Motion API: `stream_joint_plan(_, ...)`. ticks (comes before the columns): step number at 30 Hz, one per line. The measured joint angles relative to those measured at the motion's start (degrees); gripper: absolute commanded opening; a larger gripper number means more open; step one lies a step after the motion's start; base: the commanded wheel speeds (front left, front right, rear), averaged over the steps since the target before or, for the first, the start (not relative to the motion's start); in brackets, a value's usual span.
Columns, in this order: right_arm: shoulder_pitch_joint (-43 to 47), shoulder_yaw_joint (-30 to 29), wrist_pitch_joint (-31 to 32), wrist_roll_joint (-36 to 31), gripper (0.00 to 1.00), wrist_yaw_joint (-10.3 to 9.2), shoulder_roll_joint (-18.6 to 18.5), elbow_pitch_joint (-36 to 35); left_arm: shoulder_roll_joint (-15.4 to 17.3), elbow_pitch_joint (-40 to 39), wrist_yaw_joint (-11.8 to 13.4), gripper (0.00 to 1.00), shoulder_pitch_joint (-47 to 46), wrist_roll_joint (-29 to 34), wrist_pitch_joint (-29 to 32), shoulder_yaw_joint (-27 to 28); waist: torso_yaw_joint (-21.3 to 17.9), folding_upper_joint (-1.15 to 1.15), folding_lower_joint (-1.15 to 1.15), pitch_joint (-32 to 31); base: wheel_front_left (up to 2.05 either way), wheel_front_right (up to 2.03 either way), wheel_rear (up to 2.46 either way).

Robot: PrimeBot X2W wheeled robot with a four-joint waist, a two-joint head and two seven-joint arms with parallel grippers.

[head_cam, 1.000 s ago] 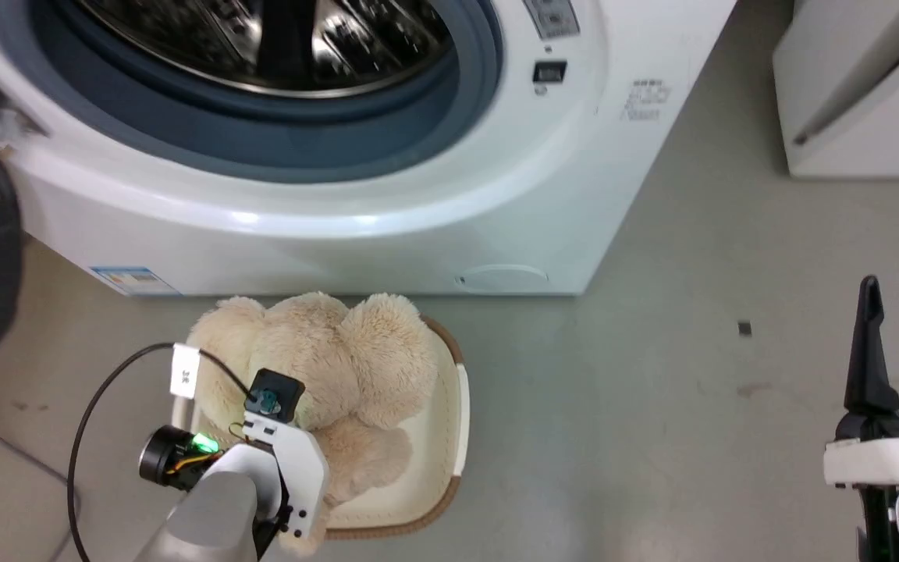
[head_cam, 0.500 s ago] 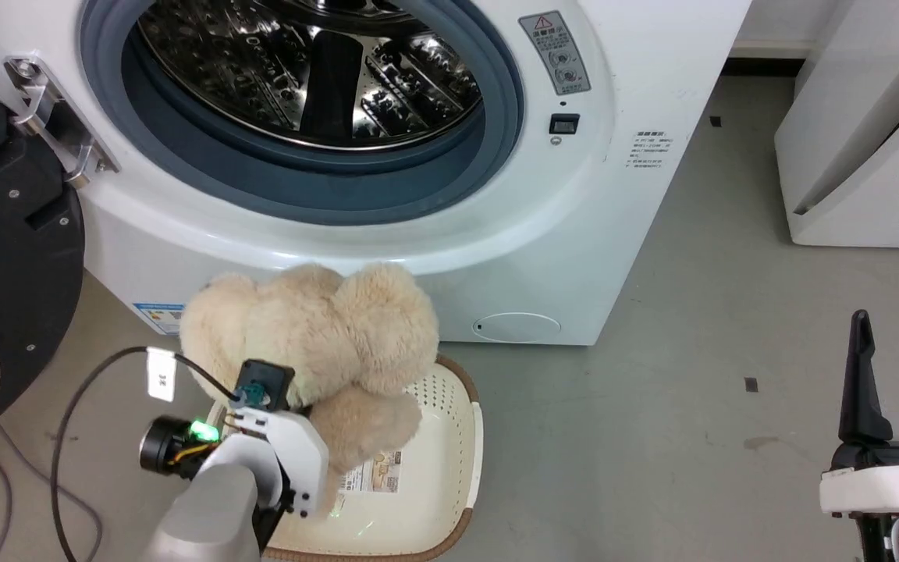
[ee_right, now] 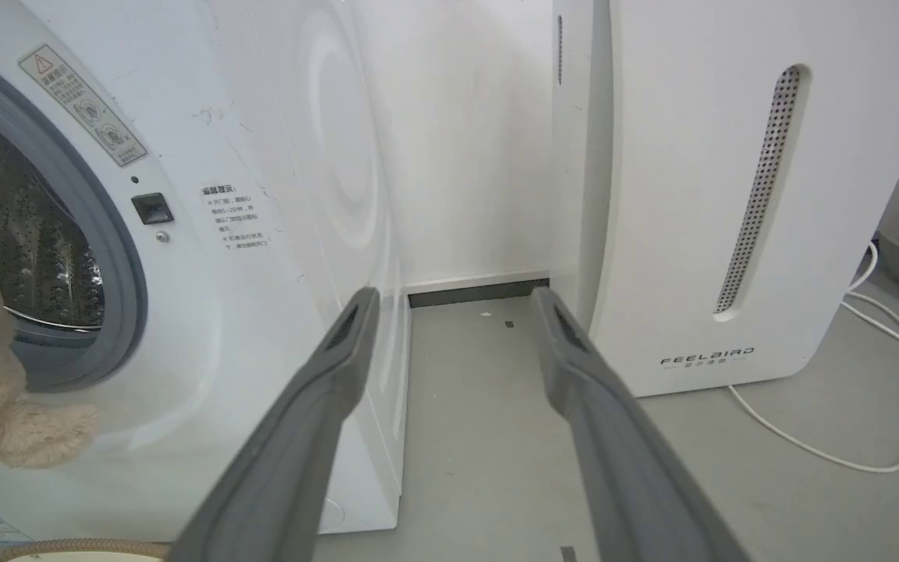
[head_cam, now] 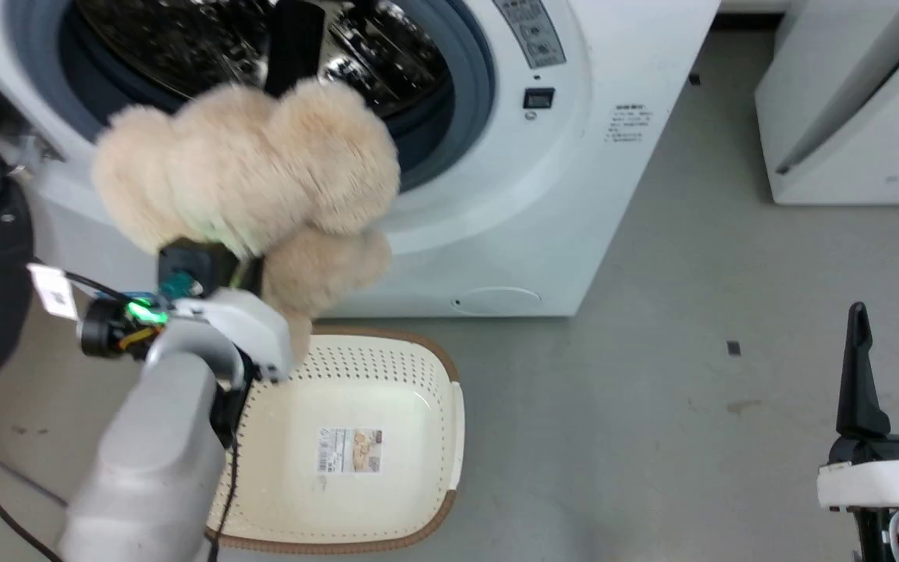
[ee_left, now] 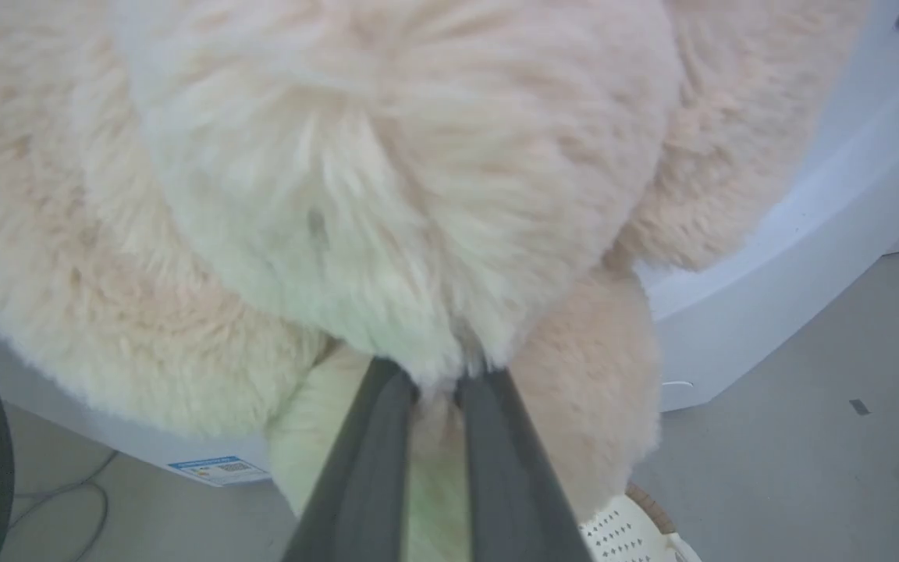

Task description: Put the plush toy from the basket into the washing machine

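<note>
The left gripper (ee_left: 438, 382) has its jaws pinched almost together on the toy (head_cam: 246, 164), which hangs in front of the open washer (head_cam: 543, 195), above the basket's (head_cam: 426, 390) far left rim. Well to the right, the right gripper (head_cam: 890, 332) holds nothing, jaws wide apart.

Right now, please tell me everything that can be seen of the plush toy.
The plush toy is large, fluffy and cream-beige, with long soft fur and rounded lobes. It hangs in the air, pinched on its lower side by the left gripper, whose dark fingers close into the fur. It is higher than the basket, apart from it, and before the round opening of the washing machine, not inside. Whether it touches the machine is unclear.
</note>
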Motion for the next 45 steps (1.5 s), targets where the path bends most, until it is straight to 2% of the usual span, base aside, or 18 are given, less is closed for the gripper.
stream_joint_plan(11,-4.0,1.1,0.0,1.1,1.0,0.0,0.0,-0.4,3.2,-1.7,0.1,0.0,-10.0,0.8,0.0,3.7,-3.8,0.0,0.0,6.7,0.0,0.0,0.0)
stream_joint_plan(30,-10.0,3.2,0.0,3.9,1.0,0.0,0.0,-1.3,10.6,5.4,-0.5,0.0,-29.7,1.5,0.0,7.3,-10.7,0.0,0.01,20.1,0.0,0.0,0.0)
stream_joint_plan(40,-11.0,4.5,0.0,5.3,1.0,0.0,0.0,-1.8,13.6,5.7,0.8,0.0,-37.2,1.8,0.0,8.5,-13.8,0.0,0.01,24.8,0.0,0.0,0.0)
stream_joint_plan(44,-11.5,4.5,0.0,5.4,1.0,0.0,0.0,-1.8,13.9,5.3,1.4,0.0,-39.4,2.3,0.0,8.5,-14.1,0.0,0.01,26.0,0.0,0.0,0.0)
stream_joint_plan(45,-11.5,4.6,0.0,5.4,1.0,0.0,0.0,-1.8,13.9,5.1,1.7,1.0,-39.4,2.8,0.0,8.3,-14.0,0.0,0.01,26.2,0.0,0.0,0.0)
